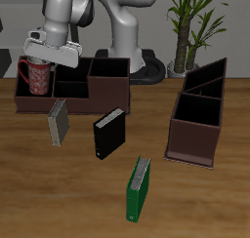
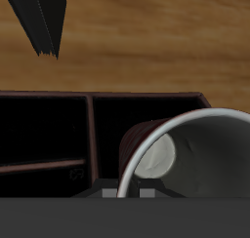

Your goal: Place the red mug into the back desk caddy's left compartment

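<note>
The gripper [image 1: 39,62] is clamped on the rim of the red mug [image 1: 38,79], which hangs upright just below it, over the left compartment [image 1: 29,94] of the back desk caddy [image 1: 78,89]. The mug's base seems at or just inside the cell's low walls. It is stiff, glazed ceramic, likely fairly heavy and slippery, and could chip if dropped. A rim pinch suits it, one finger inside; the wrist view shows the pale inside of the mug [image 2: 200,154] close beneath the gripper.
</note>
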### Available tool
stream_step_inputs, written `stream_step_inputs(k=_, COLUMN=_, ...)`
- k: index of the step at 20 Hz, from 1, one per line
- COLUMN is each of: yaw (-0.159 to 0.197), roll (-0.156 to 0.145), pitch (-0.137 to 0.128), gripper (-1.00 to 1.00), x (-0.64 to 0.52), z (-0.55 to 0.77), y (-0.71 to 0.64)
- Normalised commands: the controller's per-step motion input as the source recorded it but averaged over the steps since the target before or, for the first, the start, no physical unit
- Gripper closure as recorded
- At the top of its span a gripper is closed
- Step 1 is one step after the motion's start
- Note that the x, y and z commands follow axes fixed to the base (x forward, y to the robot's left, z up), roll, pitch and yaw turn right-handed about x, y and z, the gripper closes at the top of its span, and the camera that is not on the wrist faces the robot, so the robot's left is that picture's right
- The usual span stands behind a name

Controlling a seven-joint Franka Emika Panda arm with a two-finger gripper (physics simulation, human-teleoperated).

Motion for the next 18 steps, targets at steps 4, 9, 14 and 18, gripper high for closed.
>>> stream_step_inputs(k=4, yaw=-0.021, roll=0.011, pitch=0.041, gripper=1.0, x=0.07, z=-0.16, y=0.04)
stream_step_inputs(k=9, yaw=-0.049, roll=0.023, pitch=0.064, gripper=-1.0, x=0.07, z=-0.18, y=0.04)
stream_step_inputs(k=14, yaw=-0.02, roll=0.015, pitch=0.039, gripper=-1.0, x=0.05, z=-0.12, y=0.05)
stream_step_inputs(k=18, yaw=0.0, roll=0.005, pitch=0.002, gripper=-1.0, x=0.01, z=0.04, y=0.0)
